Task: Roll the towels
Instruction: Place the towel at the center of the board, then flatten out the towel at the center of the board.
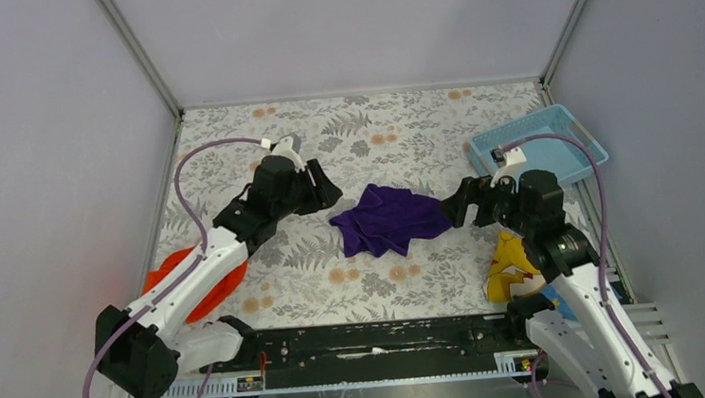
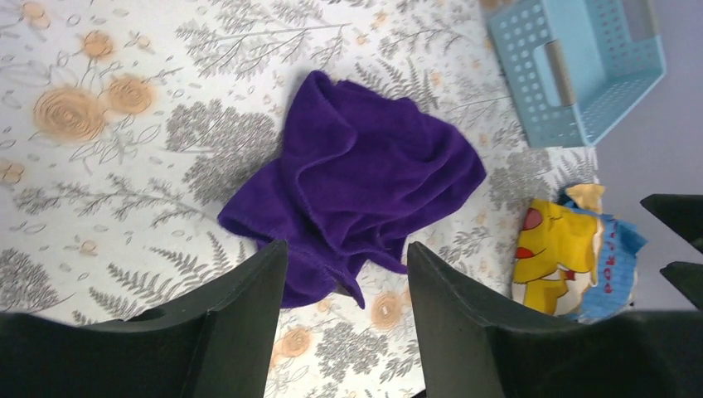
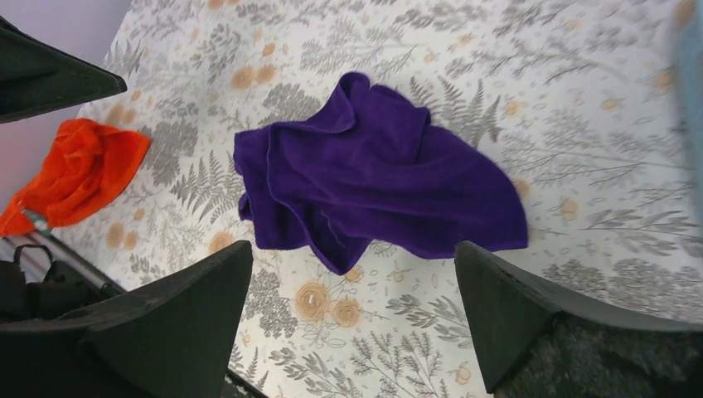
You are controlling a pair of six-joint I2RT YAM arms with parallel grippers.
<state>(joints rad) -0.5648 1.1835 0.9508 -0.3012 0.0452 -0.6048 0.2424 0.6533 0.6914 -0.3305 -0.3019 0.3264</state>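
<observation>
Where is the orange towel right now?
In the top view, the orange towel lies bunched on the left side near the front, partly hidden under the left arm, well to the left of the purple towel.

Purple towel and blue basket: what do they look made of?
Purple towel: soft matte cloth, probably microfiber or terry; fuzzy nap, stitched hem, limp folds. Blue basket: looks like molded plastic, smooth with a slight sheen; rigid walls with a regular grid of holes.

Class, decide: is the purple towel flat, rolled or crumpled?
Crumpled: the purple towel lies bunched in loose overlapping folds, neither flat nor rolled.
</observation>
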